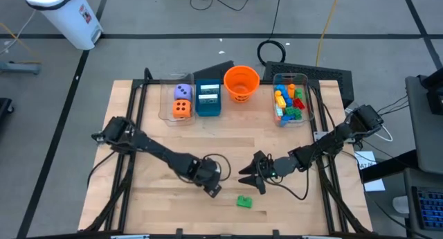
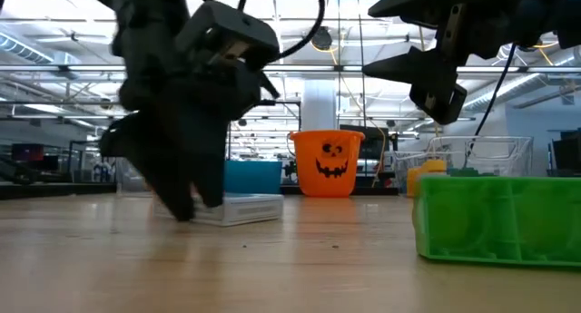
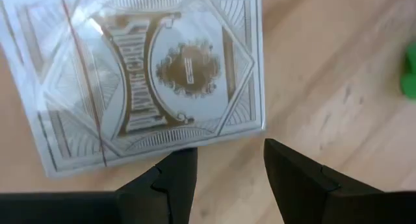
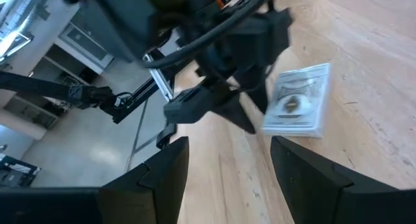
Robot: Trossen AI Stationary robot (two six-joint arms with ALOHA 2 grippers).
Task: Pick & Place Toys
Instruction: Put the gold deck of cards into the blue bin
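A white pack of cards with gold print lies flat on the wooden table; it also shows in the low view as the pack and in the right wrist view as the pack. My left gripper points steeply down at the pack's edge, open, with nothing between its fingers. It stands near the table's front middle. A green brick lies just to its right. My right gripper hangs open above the table, right of the pack, holding nothing. My left gripper comes from above, slanting. One fingertip stands at the pack's long edge, the other over bare wood. I cannot tell whether the fingertip touches the pack. The pack lies flat on the table.
Along the far edge stand a clear bin with an orange and a purple die, a teal box, an orange bucket and a clear bin of coloured bricks. Bare wood lies between these and the arms.
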